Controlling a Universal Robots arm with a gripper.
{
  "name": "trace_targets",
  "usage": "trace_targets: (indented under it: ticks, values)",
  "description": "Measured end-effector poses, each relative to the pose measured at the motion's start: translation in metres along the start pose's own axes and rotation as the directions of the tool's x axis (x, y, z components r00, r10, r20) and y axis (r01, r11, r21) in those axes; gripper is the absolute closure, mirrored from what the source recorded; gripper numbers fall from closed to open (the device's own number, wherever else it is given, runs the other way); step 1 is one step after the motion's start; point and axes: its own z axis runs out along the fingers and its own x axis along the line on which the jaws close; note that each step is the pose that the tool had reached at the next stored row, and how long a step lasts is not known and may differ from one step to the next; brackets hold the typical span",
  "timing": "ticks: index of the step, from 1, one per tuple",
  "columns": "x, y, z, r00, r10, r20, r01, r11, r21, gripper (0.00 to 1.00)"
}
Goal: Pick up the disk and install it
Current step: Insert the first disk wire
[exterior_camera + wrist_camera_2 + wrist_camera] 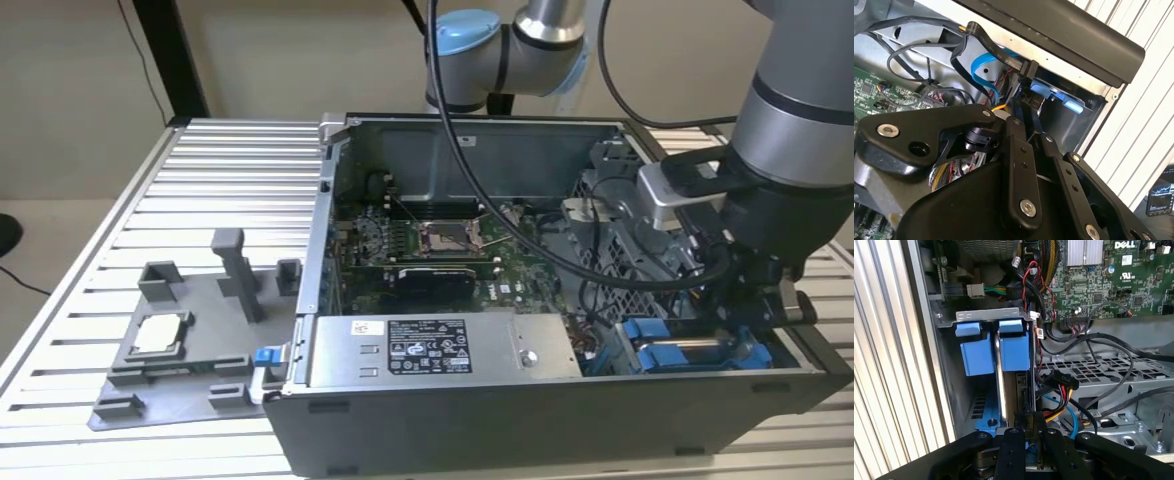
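The disk [1014,352] stands on edge in the drive bay at the front corner of the open computer case [441,420], on the exterior view's right. Its blue carrier [707,352] shows above the bay's metal frame. My gripper [1029,422] reaches down into that bay, and its black fingers [1011,450] are shut on the thin edge of the disk. In the second wrist view the gripper [1026,122] points at the blue carrier [1046,90] just under the case's rim. The arm [787,150] stands over that corner.
A second blue carrier [976,355] sits in the slot beside the disk. Black, red and yellow cables [1059,385] crowd the bay's other side. The grey labelled box [427,350] and the motherboard [427,240] fill the case. A grey fixture [174,350] holds a small silver chip [158,335].
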Motion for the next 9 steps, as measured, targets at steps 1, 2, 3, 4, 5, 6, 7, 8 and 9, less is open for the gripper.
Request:
trace_targets:
  ticks: [1,2,3,4,5,6,7,8,9]
  values:
    - [-0.0003,0.0,0.0001,1.0,0.0,0.0,0.0,1.0,-0.0001,1.0]
    - [-0.0004,0.0,0.0001,1.0,0.0,0.0001,0.0,1.0,-0.0001,1.0]
    - [-0.0004,0.0,0.0001,1.0,0.0,0.0001,0.0,1.0,0.0,1.0]
    - [-0.0004,0.0001,0.0002,1.0,0.0,0.0001,0.0,1.0,0.0,1.0]
    - [-0.0005,0.0001,0.0003,1.0,0.0,-0.0001,0.0,1.0,0.0,1.0]
    - [-0.0005,0.0002,0.0008,1.0,0.0,0.0,0.0,1.0,0.0,1.0]
    - [-0.0005,0.0004,0.0013,1.0,-0.001,-0.0011,0.001,1.0,0.0,1.0]
    - [-0.0004,0.0006,0.0021,1.0,-0.001,-0.002,0.001,1.0,0.0,1.0]
    - [-0.0004,0.0008,0.0033,1.0,-0.001,-0.003,0.001,1.0,0.0002,1.0]
